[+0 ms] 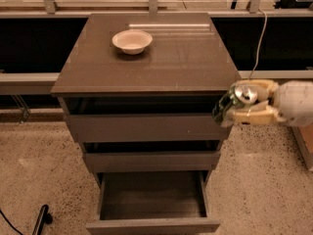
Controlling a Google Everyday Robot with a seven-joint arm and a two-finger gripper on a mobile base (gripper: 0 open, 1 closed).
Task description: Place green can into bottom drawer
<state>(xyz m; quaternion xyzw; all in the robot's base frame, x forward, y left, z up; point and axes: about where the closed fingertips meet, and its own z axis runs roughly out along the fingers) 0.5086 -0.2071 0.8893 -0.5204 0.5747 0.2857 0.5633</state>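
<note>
My gripper [244, 104] reaches in from the right edge and is shut on the green can [231, 103]. The can is tilted, its shiny silver top facing the camera. It hangs in the air at the cabinet's front right corner, level with the top drawer front. The bottom drawer [152, 225] is pulled open below and to the left of the can. Its inside looks bare.
The grey-brown cabinet [146, 62] has a white bowl [132, 41] on its top near the back. The two upper drawers [146, 127] are slightly ajar. A speckled floor surrounds the cabinet. A black cable end [41, 218] lies at the lower left. A rail runs behind.
</note>
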